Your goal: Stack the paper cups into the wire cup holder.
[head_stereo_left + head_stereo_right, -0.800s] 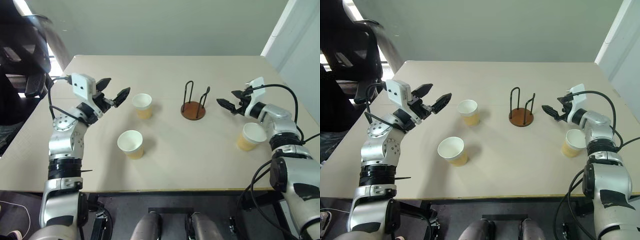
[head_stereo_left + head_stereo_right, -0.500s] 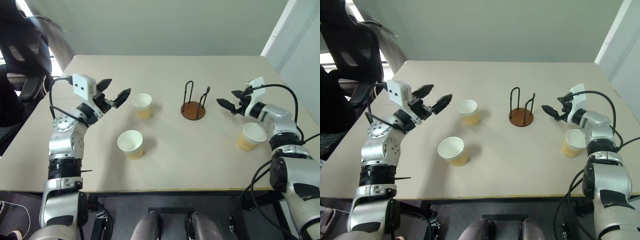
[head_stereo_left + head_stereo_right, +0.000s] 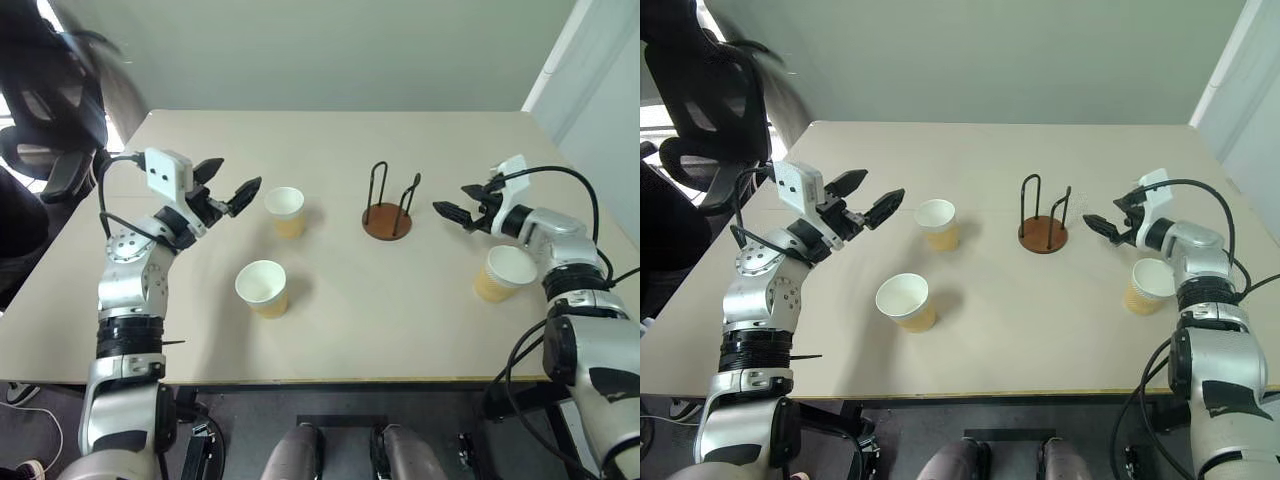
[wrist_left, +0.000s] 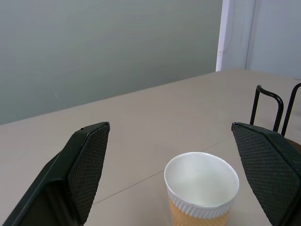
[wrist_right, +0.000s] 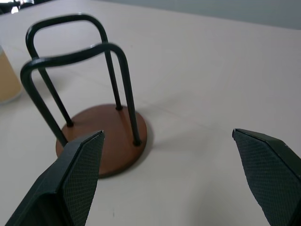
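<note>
From my seat, the black office chair (image 3: pixel 50 110) at the far left is smeared by motion blur and cut by the picture's edge. The cup on the right (image 3: pixel 503 272) sits just beside the right arm, and I can see its right side. In the left wrist view, the far cup (image 4: pixel 201 188) loses its lower half past the frame edge, and the wire cup holder (image 4: pixel 275 107) is clipped there so its base barely shows. In the right wrist view, a cup (image 5: pixel 8 75) is a tan sliver at the edge.
</note>
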`<state>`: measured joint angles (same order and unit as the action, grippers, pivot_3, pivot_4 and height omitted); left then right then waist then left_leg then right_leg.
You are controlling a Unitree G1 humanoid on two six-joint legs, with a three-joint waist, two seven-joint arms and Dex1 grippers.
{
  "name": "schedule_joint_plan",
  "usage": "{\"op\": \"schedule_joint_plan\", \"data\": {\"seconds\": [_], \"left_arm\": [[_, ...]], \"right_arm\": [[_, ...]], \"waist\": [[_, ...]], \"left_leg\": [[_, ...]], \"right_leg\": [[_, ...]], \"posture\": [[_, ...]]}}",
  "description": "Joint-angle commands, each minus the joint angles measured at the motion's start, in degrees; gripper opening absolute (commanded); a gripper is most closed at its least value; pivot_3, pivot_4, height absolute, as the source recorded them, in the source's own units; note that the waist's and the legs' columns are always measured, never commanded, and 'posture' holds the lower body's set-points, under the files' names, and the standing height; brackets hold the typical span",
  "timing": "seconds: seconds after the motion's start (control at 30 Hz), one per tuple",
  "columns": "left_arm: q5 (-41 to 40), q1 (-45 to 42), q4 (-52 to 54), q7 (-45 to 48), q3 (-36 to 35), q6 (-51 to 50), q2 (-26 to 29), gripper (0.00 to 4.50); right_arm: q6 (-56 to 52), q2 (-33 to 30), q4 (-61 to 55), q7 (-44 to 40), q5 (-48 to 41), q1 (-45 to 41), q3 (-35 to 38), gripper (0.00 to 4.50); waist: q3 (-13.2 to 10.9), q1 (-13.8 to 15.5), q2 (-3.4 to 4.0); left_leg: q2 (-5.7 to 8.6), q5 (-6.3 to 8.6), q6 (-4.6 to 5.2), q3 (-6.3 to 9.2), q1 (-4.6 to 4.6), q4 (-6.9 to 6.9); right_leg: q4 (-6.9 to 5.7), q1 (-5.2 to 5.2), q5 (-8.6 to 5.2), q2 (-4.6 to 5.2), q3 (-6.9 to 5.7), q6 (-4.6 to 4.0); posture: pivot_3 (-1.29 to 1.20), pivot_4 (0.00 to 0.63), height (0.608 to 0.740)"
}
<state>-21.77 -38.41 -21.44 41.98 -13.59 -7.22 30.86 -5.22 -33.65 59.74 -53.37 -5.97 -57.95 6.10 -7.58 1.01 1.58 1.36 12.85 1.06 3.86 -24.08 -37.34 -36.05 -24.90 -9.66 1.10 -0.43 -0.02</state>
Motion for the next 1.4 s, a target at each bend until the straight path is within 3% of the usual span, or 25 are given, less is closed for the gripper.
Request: {"op": "schedule_joint_plan", "data": {"seconds": [0.03, 0.93, 1.4], "left_arm": [[0.4, -1.9, 0.2, 0.2, -0.3, 1.7, 0.6, 4.45], [-0.1, -3.5, 0.7, 2.0, 0.5, 0.5, -0.8, 4.45], [1.5, -3.2, -4.1, 15.5, 3.6, 5.7, 3.6, 4.45]], "right_arm": [[-2.3, -1.5, -4.2, -1.8, 0.2, 0.6, -0.8, 4.50], [-17.4, 2.2, -21.1, -4.8, -1.7, 5.0, -3.3, 4.50], [-17.9, 4.5, -23.4, -2.4, -2.2, 5.2, -3.8, 4.50]], "waist": [[0.0, 0.0, 0.00], [0.0, -0.1, 0.00], [0.0, 0.0, 0.00]], "left_leg": [[0.00, 0.00, 0.00, 0.00, 0.00, 0.00], [0.00, -0.20, 0.20, 0.00, 0.00, 0.00], [0.00, -0.21, 0.20, 0.01, 0.00, 0.00]], "right_leg": [[0.01, 0.00, 0.00, 0.00, 0.00, 0.00], [0.02, 0.00, 0.00, -0.02, 0.00, 0.01], [0.02, -0.02, 0.00, -0.02, 0.00, 0.01]], "posture": [[0.00, 0.150, 0.740], [0.00, 0.150, 0.740], [0.00, 0.150, 0.740]]}}
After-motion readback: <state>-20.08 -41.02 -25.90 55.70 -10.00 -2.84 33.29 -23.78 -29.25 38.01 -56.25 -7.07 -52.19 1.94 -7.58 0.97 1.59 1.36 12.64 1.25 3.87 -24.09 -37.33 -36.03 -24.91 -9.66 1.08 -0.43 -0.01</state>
